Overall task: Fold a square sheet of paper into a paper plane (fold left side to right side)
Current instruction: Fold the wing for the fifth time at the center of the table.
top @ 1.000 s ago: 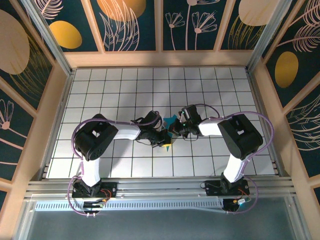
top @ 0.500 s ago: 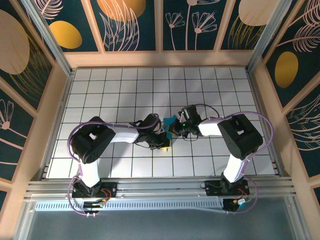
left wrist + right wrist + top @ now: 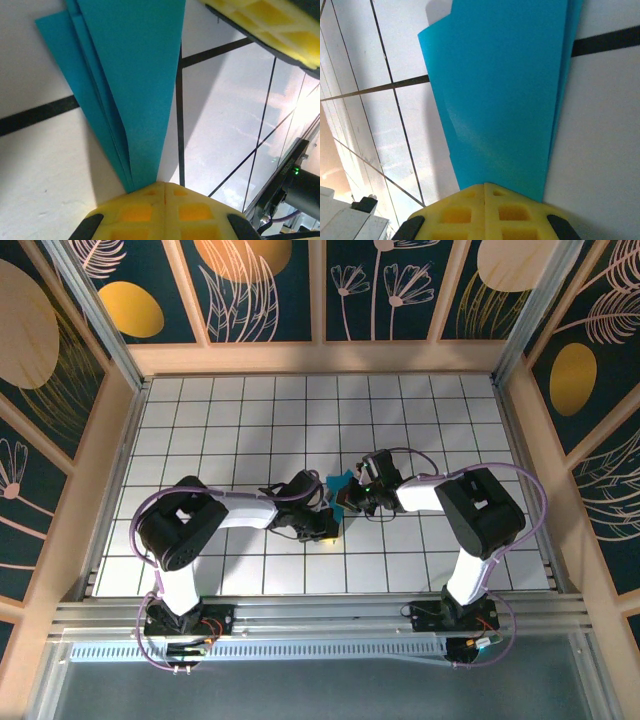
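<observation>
Paper [image 3: 135,75]: plain cyan-blue. Fingers [image 3: 135,215]: yellow. Table [image 3: 240,410]: white, black grid. Walls [image 3: 270,300], 12 o'clock: dark teal, gold ovals, cream plant outlines. Arms [image 3: 242,512]: black, white.

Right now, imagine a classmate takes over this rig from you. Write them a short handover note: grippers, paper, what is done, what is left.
Left gripper: shut on the narrow end of the folded paper.
Right gripper: shut on the same paper.
Paper: mid-table, between the two wrists.
Done: several folds, giving a layered, tapered shape.
Left: probably the last wing creases, then release.
</observation>
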Robot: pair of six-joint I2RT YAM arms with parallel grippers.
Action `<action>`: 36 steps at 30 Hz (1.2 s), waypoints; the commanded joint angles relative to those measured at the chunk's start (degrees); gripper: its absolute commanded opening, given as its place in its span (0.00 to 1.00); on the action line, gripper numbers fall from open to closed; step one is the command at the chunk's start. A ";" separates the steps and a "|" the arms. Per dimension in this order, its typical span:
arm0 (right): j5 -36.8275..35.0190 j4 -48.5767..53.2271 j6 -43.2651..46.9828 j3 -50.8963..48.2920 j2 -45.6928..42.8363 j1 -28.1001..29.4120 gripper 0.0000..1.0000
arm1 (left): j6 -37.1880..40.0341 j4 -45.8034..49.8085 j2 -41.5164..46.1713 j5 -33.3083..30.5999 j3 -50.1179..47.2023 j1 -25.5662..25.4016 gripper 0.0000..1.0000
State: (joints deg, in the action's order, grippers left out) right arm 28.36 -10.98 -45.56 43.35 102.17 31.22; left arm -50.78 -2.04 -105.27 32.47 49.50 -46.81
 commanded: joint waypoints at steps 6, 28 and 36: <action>-6.03 9.94 0.60 -1.65 4.47 0.85 0.00 | 2.75 12.06 0.71 1.75 -2.71 -1.66 0.00; -4.43 8.53 -0.31 -0.68 3.40 0.95 0.00 | 0.31 6.95 14.16 5.69 -4.96 5.68 0.00; -4.45 7.86 -1.04 -1.03 3.26 1.12 0.00 | -1.70 1.20 7.78 6.88 -0.17 4.95 0.00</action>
State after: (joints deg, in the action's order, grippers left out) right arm 28.58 -9.89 -45.98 44.21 102.43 31.35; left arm -50.89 2.07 -95.22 37.50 46.70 -41.25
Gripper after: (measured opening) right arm 0.051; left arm 0.045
